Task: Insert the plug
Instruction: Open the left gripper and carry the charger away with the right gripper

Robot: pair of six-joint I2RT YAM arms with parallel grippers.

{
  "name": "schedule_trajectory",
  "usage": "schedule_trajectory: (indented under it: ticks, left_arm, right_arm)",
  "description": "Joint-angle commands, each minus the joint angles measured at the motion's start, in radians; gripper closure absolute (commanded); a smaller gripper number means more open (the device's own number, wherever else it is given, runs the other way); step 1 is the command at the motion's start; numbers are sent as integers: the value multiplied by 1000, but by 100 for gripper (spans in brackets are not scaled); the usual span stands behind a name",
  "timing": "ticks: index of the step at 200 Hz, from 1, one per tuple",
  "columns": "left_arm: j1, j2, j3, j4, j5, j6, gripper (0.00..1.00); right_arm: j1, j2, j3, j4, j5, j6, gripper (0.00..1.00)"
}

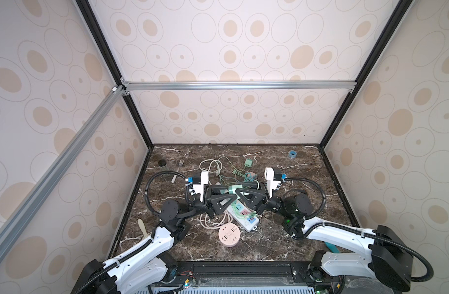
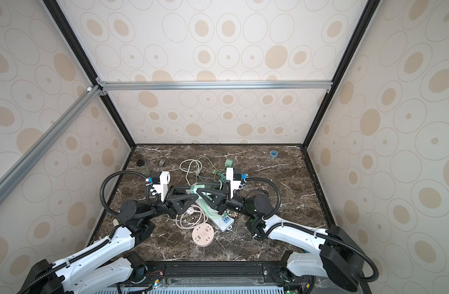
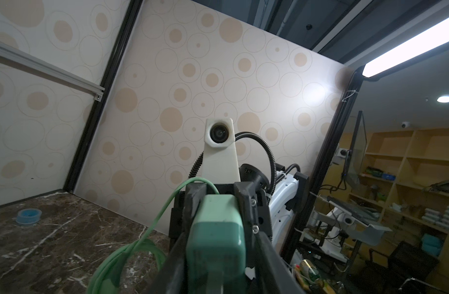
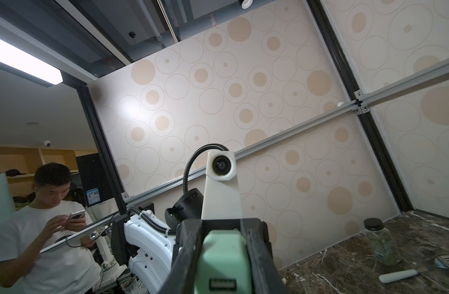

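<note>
Two hands on one thing right now, meeting nose to nose over the middle of the desk [image 1: 294,229]. The green plug [image 1: 234,189] hangs between them, up off the marble, with its green cord looping away underneath.

The right hand [image 1: 241,193] is the one that's got it. In the left wrist view its fingers [image 3: 196,201] are clamped snug on the far end of the block. The left hand [image 1: 229,196] I honestly can't call. Its fingers [image 3: 266,257] sit either side of the plug and I think there's a sliver of gap on one side, but I can't tell whether it's pinching or just bracketing it.

What matters for the next bit: the white power strip [image 1: 246,219] lies right below the pair, running diagonally toward the near edge. The plug's long axis looks about level with the desk, along the line from one wrist to the other, so not pointing down at the sockets. A USB port faces the right wrist camera and I can't see the prongs. My guess is the right arm has to tip it pins-down, then drop straight onto a socket.
</note>
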Motion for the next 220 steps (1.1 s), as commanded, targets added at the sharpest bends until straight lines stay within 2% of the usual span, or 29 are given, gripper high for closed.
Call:
schedule_trajectory:
  ticks: [1,18,27,61,74,102,120,156,191,220]
  left_arm:
    - [-11,-46,4,-40,1,56,45]
    - [-10,-70,3,-111,-15,98,34]
    - [-12,-81,4,-156,-26,125,32]
    - [-10,-125,51,-472,-174,272,29]
    - [-8,-139,67,-573,-226,314,28]
    - [-4,-174,66,-683,-284,339,28]
    - [4,-183,59,-765,-383,342,28]
    - [62,-145,54,-932,-535,311,28]
    - [177,-87,34,-947,-548,266,29]
    - [281,4,-1,-913,-553,228,33]
  right_arm:
    - [-5,-79,-13,-152,73,-70,85]
    - [-14,-125,-11,-246,105,-102,86]
    - [-15,-148,0,-320,122,-126,87]
    - [-19,-233,82,-676,213,-281,88]
    - [-25,-263,141,-866,248,-366,88]
    - [-74,-282,291,-1253,327,-511,90]
    - [-121,-278,349,-1409,356,-558,90]
    - [-187,-270,354,-1539,380,-589,90]
    - [-193,-230,313,-1596,422,-619,91]
    - [-201,-190,247,-1555,406,-611,91]
